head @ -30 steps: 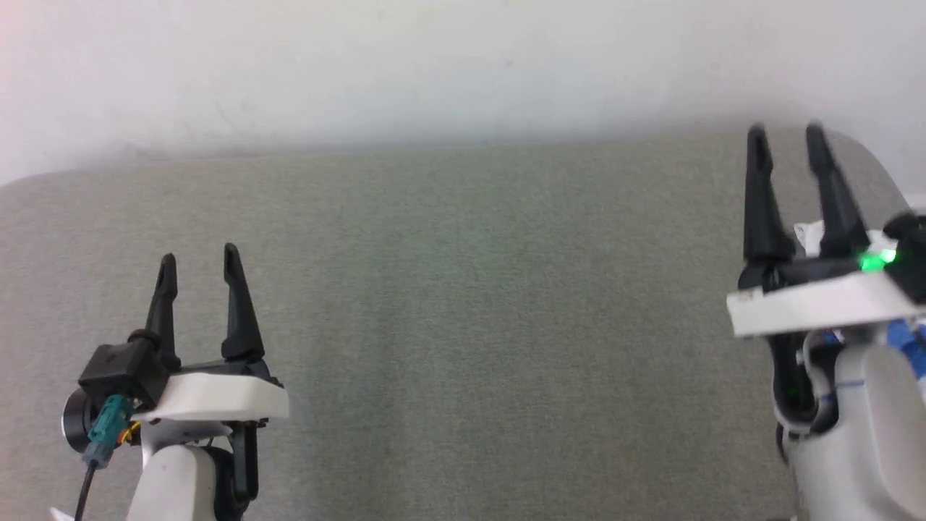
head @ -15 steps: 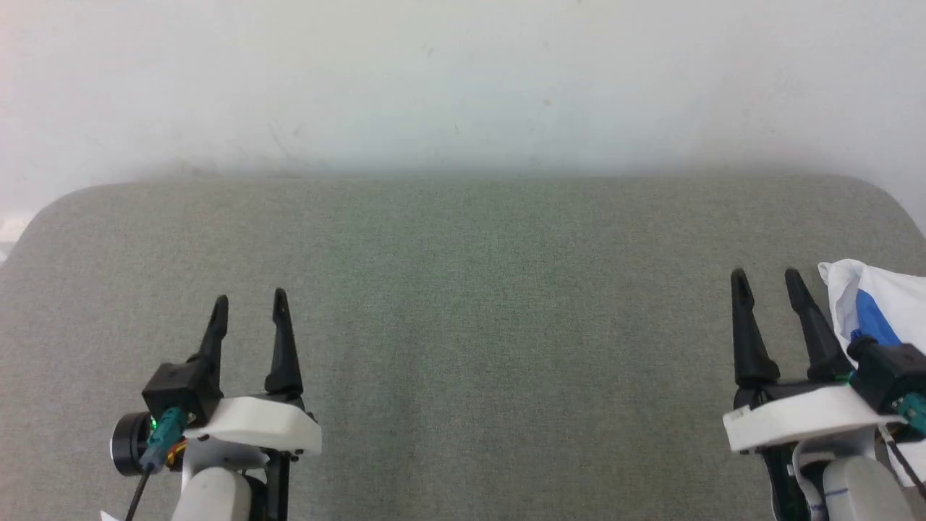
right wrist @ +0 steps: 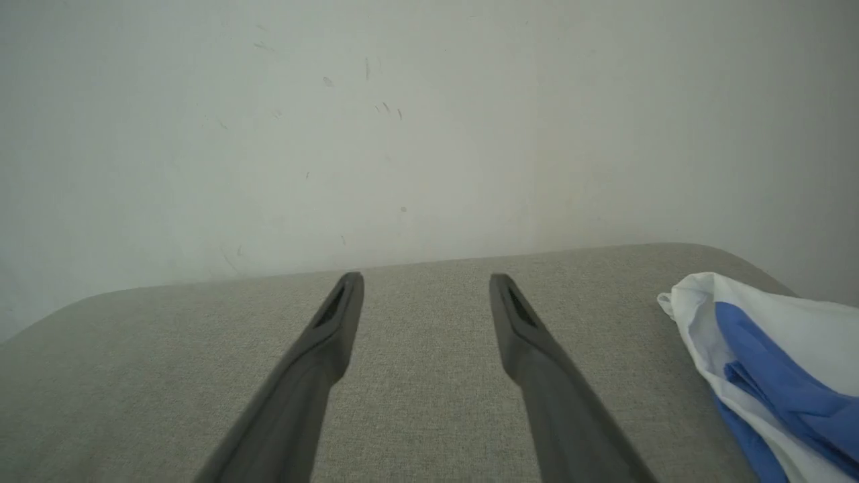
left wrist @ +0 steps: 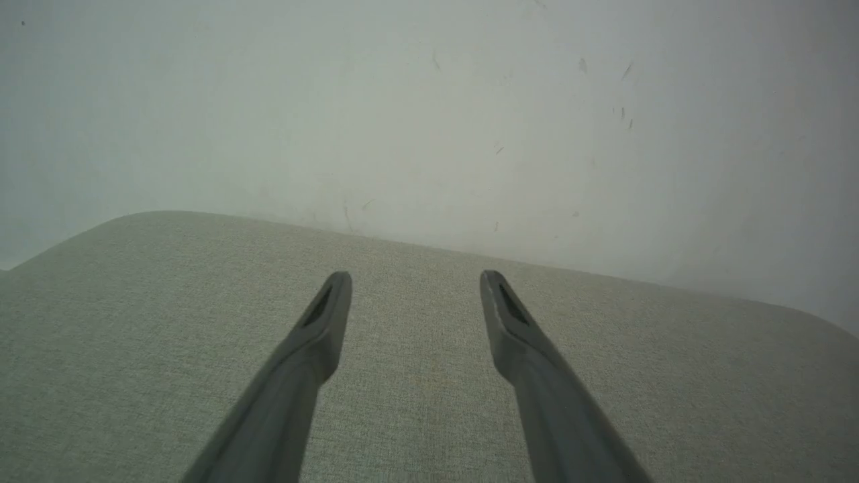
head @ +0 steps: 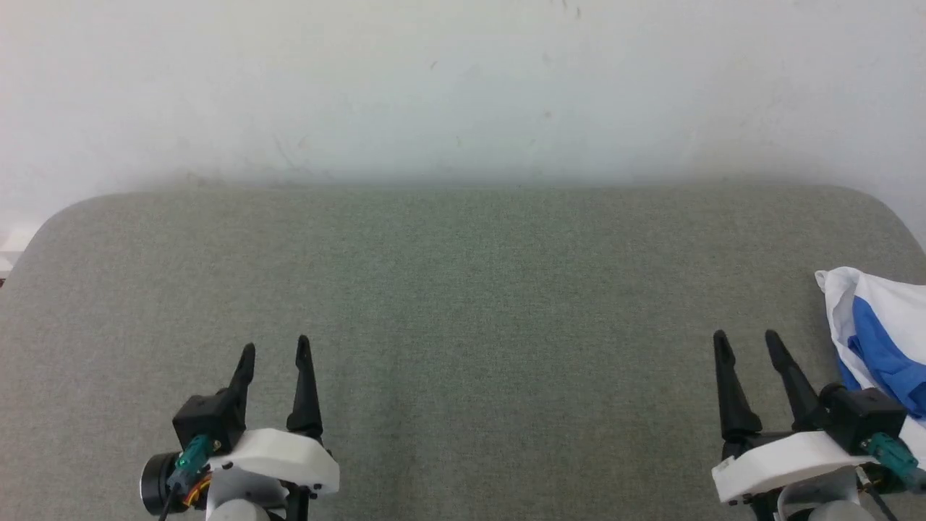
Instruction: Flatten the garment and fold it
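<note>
Step in hand, my read: work on the garment is over, with it set aside and both empty arms drawn back. The left gripper point(head: 275, 344), two long dark fingers on a white mount, sits at 7 o'clock in head view. Its fingers are parted by a moderate gap with nothing between them, over bare cloth; I can't tell its height above the surface. In the middle, a grey-green fabric-covered table with rounded corners point(head: 463, 289) spans 9 to 3, with a plain white wall point(head: 463, 87) at 12. The right gripper point(head: 746, 336), same build, is at 5 o'clock, fingers likewise apart and empty. The garment point(head: 879, 311), a thin white T-shirt with bright blue parts, lies bunched at 4 o'clock near the table's right end, just beside the right gripper. The right wrist view also puts it at 4 o'clock, clear of the fingers. Next move, my call: both arms stay back at the near edge and close their empty fingers, leaving the garment where it is. Hidden: most of the garment is cut off by the frame. Collar, sleeves and any print can't be told apart. I can't tell whether any of it hangs off the table, and the right wrist camera housing covers its lower edge.
</note>
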Controlling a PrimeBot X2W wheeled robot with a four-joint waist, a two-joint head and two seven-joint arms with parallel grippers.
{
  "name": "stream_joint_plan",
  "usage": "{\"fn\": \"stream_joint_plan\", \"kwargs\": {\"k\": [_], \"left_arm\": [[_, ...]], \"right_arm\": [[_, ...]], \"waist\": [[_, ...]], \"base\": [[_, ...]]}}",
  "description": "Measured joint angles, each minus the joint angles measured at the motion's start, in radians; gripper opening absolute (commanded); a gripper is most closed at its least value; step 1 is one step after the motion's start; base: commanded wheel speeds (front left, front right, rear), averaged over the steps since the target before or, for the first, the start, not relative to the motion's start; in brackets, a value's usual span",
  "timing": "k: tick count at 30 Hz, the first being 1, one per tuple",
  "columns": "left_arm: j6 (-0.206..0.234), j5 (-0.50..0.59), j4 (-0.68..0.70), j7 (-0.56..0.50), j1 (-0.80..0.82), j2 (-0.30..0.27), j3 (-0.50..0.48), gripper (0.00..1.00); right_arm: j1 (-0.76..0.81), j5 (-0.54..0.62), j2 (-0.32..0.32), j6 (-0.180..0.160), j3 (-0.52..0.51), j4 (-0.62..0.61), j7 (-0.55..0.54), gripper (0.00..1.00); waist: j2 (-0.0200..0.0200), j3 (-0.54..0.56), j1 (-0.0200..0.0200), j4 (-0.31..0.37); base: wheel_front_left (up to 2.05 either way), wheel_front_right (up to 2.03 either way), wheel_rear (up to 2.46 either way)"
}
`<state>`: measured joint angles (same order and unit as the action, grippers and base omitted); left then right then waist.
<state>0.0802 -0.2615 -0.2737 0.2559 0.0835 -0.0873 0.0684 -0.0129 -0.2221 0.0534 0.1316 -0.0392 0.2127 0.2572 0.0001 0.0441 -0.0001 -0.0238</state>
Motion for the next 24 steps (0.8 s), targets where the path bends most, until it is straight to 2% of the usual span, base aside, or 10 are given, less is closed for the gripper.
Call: {"fn": "stream_joint_plan", "kwargs": {"k": [13, 14, 24], "left_arm": [[-0.009, 0.007, -0.031, 0.0, -0.001, 0.01, 0.0, 1.0], [-0.01, 0.008, -0.03, 0.0, -0.001, 0.011, -0.001, 0.0], [-0.01, 0.008, -0.027, -0.007, -0.001, 0.014, -0.001, 0.0]], "right_arm": [[0.005, -0.007, 0.0, 0.0, 0.017, 0.027, 0.0, 1.0], [0.005, -0.007, 0.0, 0.0, 0.017, 0.027, 0.0, 0.0], [0.005, -0.005, 0.0, 0.0, 0.014, 0.025, -0.006, 0.0]], "waist": [[0.0, 0.0, 0.0001, -0.008], [0.0, 0.0, 0.0, -0.008], [0.0, -0.002, 0.0001, -0.007]], "base": [[0.0, 0.0, 0.0], [0.0, 0.0, 0.0], [0.0, 0.0, 0.0]]}}
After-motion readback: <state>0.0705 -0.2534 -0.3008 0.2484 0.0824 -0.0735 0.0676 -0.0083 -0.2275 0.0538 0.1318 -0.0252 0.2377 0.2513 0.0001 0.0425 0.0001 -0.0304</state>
